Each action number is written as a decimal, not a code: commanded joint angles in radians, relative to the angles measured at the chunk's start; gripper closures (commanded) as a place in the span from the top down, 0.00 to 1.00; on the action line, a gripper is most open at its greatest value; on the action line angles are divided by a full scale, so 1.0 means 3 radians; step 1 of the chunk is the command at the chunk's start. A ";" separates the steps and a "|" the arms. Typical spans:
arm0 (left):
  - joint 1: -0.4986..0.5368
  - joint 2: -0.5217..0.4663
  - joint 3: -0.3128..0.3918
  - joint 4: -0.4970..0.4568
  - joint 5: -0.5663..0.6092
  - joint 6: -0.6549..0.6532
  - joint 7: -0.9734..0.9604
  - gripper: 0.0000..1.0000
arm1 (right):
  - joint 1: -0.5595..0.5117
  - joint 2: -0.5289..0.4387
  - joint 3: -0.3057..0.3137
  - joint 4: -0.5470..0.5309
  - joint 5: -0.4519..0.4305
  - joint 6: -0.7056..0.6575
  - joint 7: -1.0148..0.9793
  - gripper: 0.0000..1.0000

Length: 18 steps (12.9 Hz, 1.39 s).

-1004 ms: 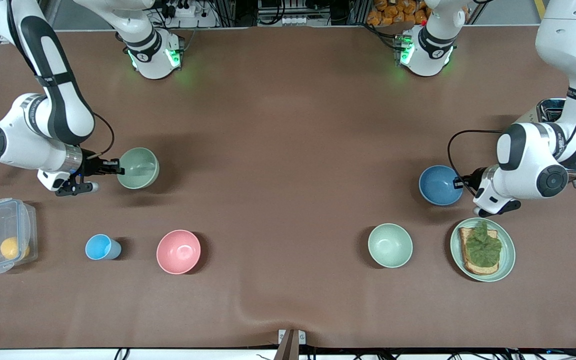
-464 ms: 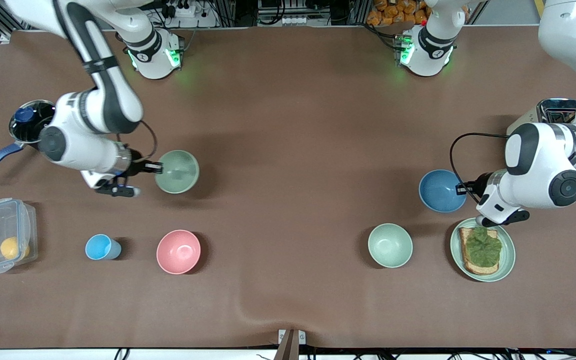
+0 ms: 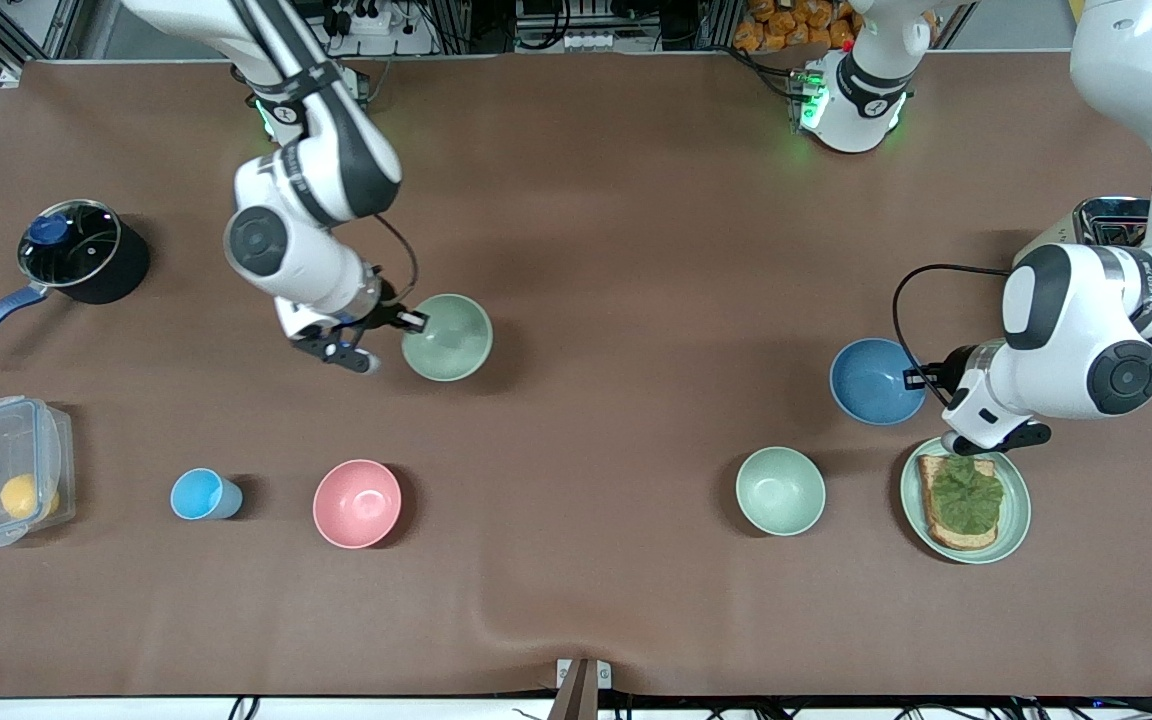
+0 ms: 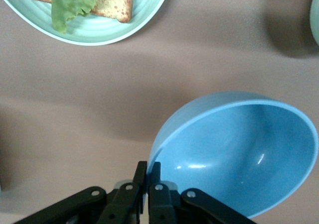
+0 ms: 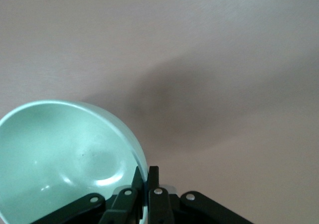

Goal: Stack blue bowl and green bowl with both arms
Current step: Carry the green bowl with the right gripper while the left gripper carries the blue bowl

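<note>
Bowls were both in my grip and off the surface at this moment. My right fingers [image 3: 414,321] were pinched tight on the rim of the green bowl [image 3: 447,337]; the right wrist view showed that rim clamped between the two pads with the bowl hanging tilted over bare brown cloth. Over the last second I had carried it a long way from the right arm's end of the surface toward the middle, uncovering the lidded pot [image 3: 79,251] there. My left fingers [image 3: 918,376] were closed just as tight on the rim of the blue bowl [image 3: 873,380], which had shifted only slightly, hovering beside the plate of toast and lettuce [image 3: 966,499] and near the second green bowl [image 3: 780,490], which sat untouched on the surface.

I judged this to be the carry stage: the grasps were done, the green bowl was making most of the journey, and a wide gap of open surface still lay between the two. Neither rim grip looked deep, so tilt seemed the risk.
</note>
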<state>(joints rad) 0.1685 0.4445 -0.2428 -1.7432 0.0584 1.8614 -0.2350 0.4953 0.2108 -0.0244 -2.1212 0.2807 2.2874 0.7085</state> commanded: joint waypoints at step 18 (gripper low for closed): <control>-0.0173 -0.0055 -0.0121 0.0094 -0.0132 -0.0120 -0.0321 0.00 | 0.1539 0.1082 -0.0047 0.0643 0.0041 0.1134 0.2399 0.00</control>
<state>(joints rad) 0.1162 0.4439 -0.2794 -1.7178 0.0502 1.8551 -0.3159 0.9338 0.5117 -0.0250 -1.9618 0.2813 2.6242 1.4031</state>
